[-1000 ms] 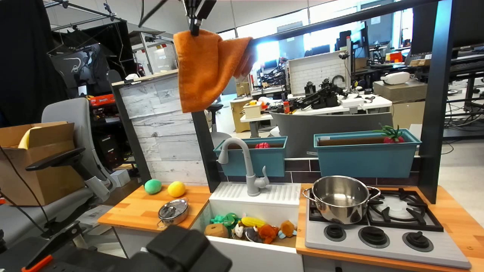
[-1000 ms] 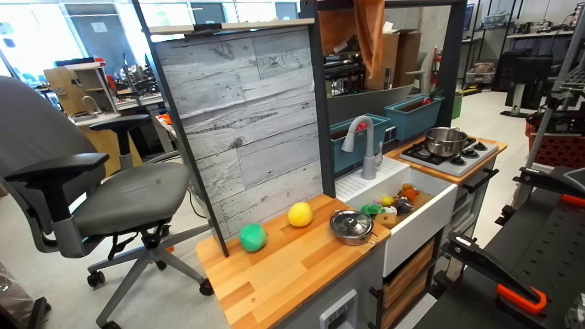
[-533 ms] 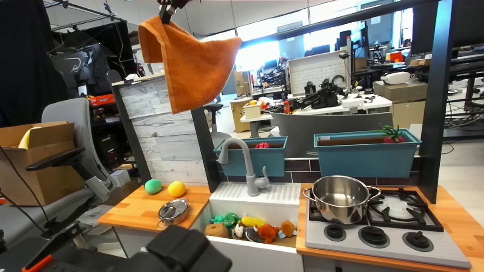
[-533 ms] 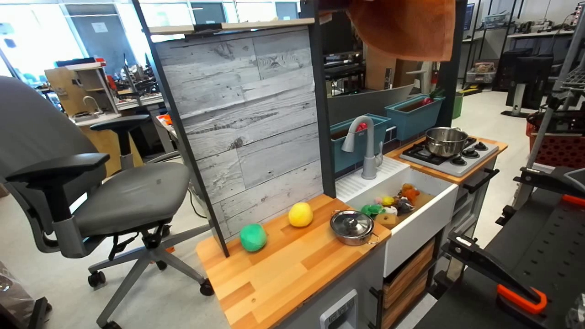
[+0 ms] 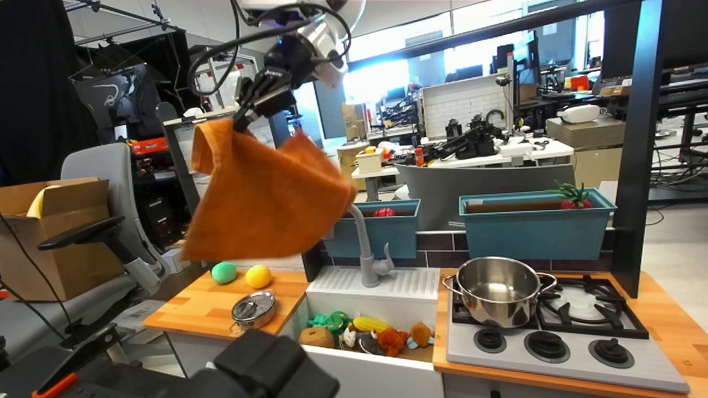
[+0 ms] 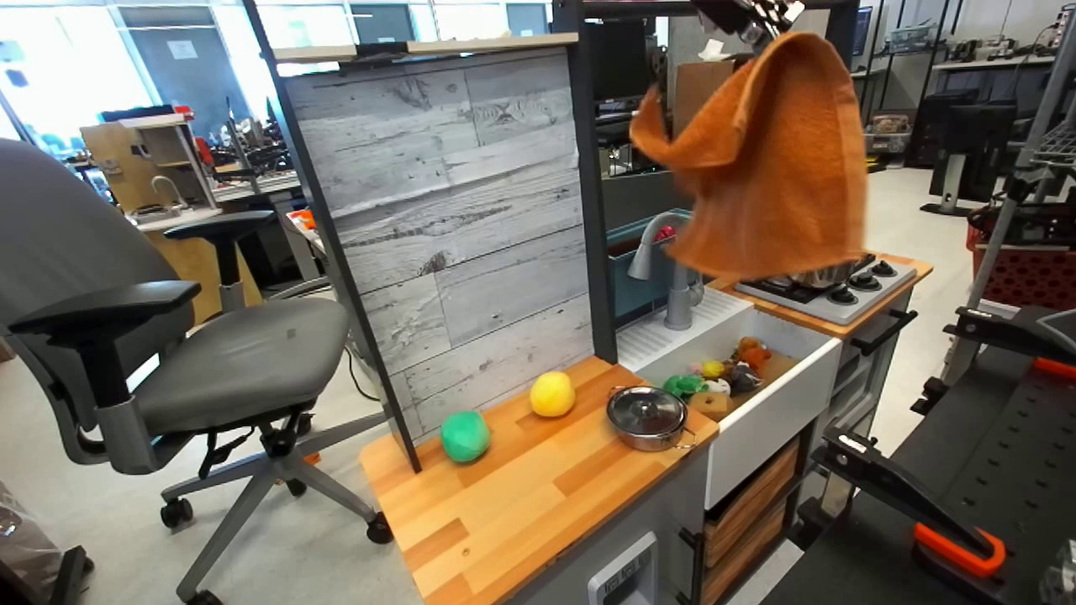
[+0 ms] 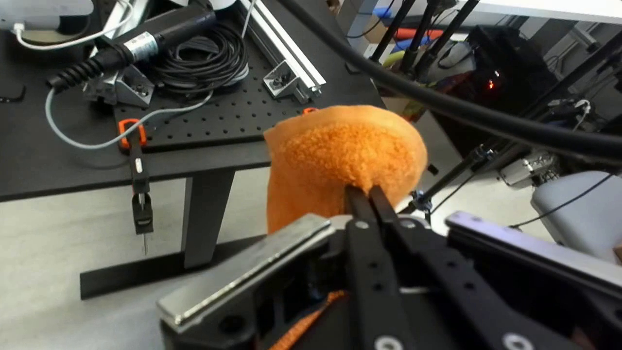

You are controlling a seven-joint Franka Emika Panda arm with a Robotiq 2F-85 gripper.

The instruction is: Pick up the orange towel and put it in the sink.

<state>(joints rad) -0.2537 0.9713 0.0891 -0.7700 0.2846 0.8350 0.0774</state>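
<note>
Towel: one, orange, hanging in mid-air higher than the sink. Gripper: one, jaws almost together, pinching a fold of cloth. Toys in the sink: several (heaped, exact count unclear). Steel pots: two, one lidded. Balls: two, green and yellow. Teal tubs: two. Counter: striped wood. Around it, bright windows, grey chair

Lab: perforated plate, clamp, coiled cables, metal rail, toy kitchen counter.
</note>
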